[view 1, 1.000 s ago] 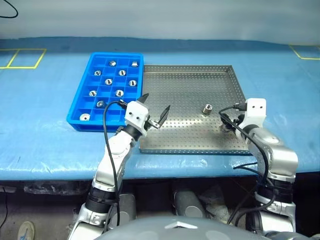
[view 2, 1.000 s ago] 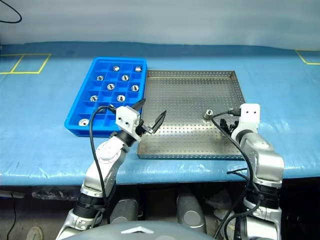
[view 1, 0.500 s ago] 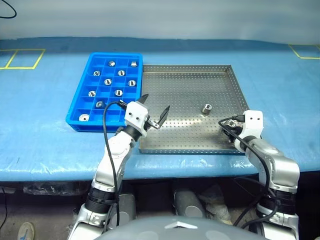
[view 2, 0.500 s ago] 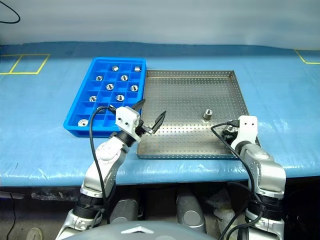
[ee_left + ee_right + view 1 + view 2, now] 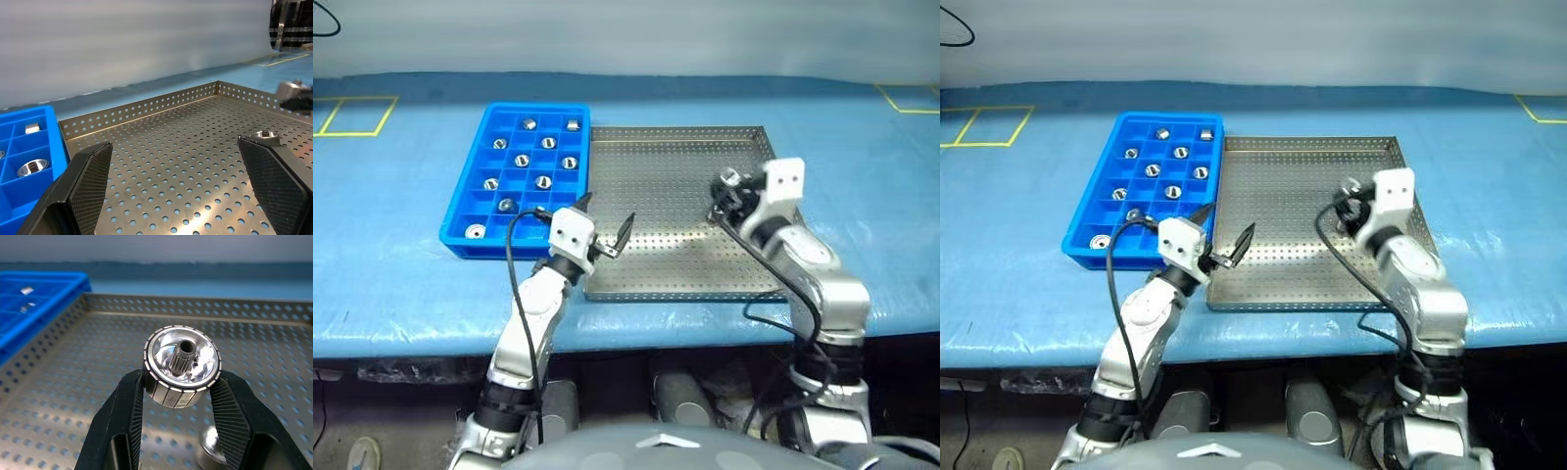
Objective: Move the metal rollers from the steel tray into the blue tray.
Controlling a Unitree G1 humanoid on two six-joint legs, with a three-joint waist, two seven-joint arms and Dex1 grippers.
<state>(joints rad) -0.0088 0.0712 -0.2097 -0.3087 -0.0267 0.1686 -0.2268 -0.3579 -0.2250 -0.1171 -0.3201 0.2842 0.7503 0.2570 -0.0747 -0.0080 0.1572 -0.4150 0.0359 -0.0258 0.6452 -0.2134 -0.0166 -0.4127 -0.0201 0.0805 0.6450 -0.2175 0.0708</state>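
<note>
The steel tray (image 5: 656, 166) lies in the middle of the table, and the blue tray (image 5: 462, 227) sits against its left side. Several metal rollers (image 5: 544, 181) rest in the blue tray's compartments. My right gripper (image 5: 724, 191) hovers over the right part of the steel tray, shut on one metal roller (image 5: 182, 364) with its dark hub facing the wrist camera. Another roller (image 5: 266, 135) stands on the perforated floor just below it. My left gripper (image 5: 609, 208) is open and empty above the steel tray's front left corner.
A blue cover spreads over the table, and its front edge (image 5: 411, 333) runs close below both trays. Yellow tape marks lie at the far left (image 5: 352, 113) and far right (image 5: 906, 98).
My right gripper shut on a roller near the steel tray's right front rim, then rose with it and swung left over the tray. The left gripper stayed open, almost in place.
</note>
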